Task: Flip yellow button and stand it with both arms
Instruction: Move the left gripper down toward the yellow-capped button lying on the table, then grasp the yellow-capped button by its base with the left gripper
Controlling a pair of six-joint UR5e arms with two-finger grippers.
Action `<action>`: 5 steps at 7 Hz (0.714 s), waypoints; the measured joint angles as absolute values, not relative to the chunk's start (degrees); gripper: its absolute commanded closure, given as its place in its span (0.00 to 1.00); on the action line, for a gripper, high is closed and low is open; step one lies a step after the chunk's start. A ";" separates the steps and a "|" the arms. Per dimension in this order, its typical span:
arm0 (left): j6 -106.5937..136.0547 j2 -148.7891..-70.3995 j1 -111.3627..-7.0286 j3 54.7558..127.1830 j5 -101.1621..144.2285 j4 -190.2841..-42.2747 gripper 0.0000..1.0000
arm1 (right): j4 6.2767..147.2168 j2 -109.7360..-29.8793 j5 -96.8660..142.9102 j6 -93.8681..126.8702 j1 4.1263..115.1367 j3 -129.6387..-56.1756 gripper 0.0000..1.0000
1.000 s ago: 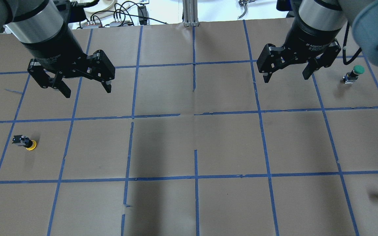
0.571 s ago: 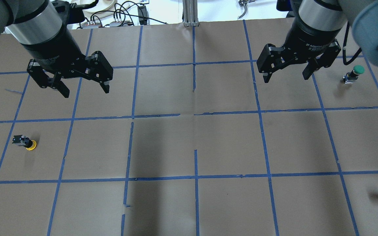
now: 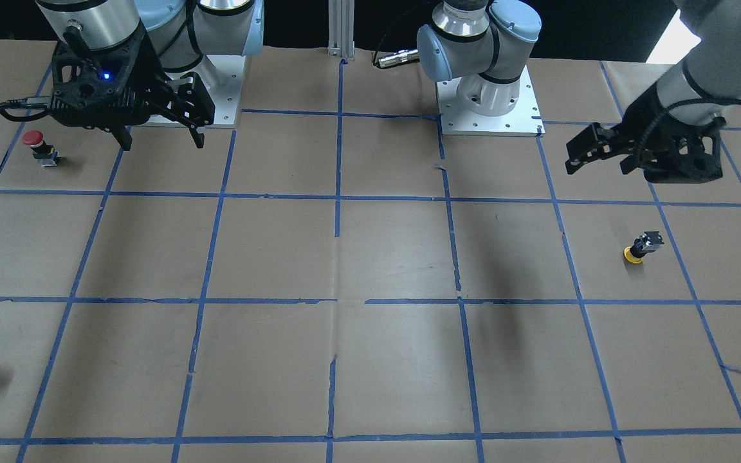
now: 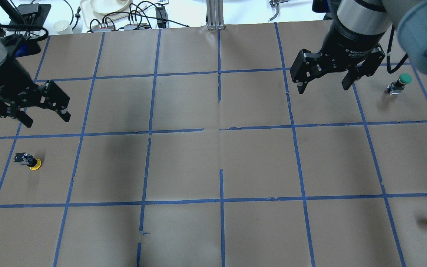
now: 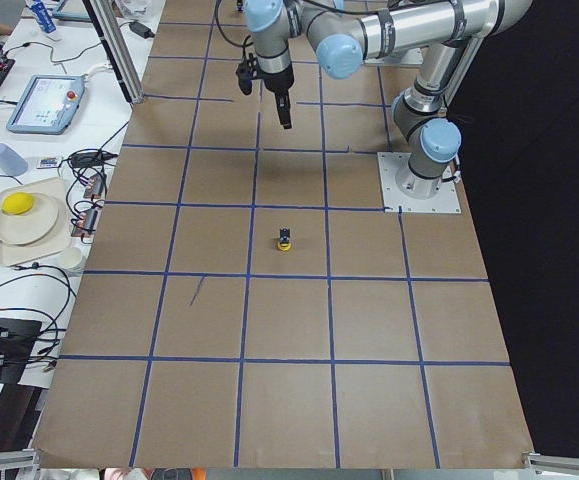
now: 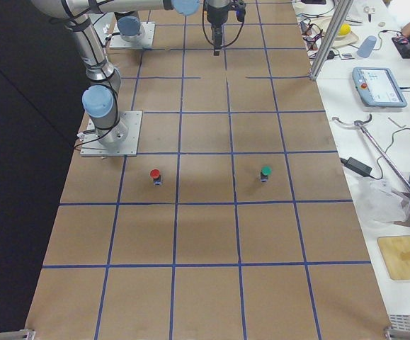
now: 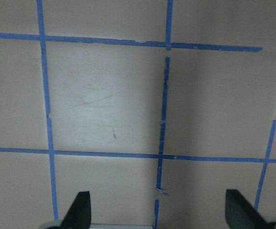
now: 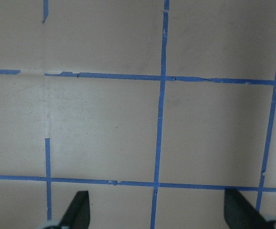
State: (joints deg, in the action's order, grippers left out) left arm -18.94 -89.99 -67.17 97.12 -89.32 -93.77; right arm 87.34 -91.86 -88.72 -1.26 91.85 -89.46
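**Brown-paper table (image 4: 258, 163) with blue tape grid: hazard register**

1. table: flat and bare around the work, so nothing would stop a part that rolls.

2. left gripper (image 4: 47, 121), black two-finger tool on a silver-grey arm. Its jaws are spread wide and empty, hanging above the paper at the 9 o'clock side of the overhead view. Hazard: an off-centre descent could let one finger clip the button and knock it over.

3. right gripper (image 4: 323, 89), same build. Its jaws are wide and empty at 2 o'clock, well apart from the work. Hazard: the hand-over leaves little body for two tools to share, so a mistimed release would likely drop it.

4. yellow button (image 4: 30, 161), a round yellow mushroom cap on a black-and-grey boxy body. It sits at 7 o'clock of the left gripper, apart from it, apparently resting cap-down. Hazard: pinched on the rounded cap it may squirt out, and stood on its narrow body it may topple.

5. green-capped button (image 4: 400, 83) and red-capped button (image 3: 39, 146), both lookalikes. Hazard: a wrong pick, judged slight.
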 measured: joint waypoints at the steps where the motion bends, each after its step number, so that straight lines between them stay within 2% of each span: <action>1: -23.92 -91.78 -62.91 99.25 -89.86 -87.89 0.01 | 87.38 -91.90 -88.71 -1.25 91.84 -89.44 0.00; 5: -36.75 -101.59 -48.51 104.81 -92.53 -70.44 0.01 | 87.40 -91.97 -88.70 -1.30 91.87 -89.43 0.00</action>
State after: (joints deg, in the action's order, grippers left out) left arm -36.75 -101.59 -48.51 104.81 -92.53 -70.44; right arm 87.40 -91.97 -88.70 -1.30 91.87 -89.43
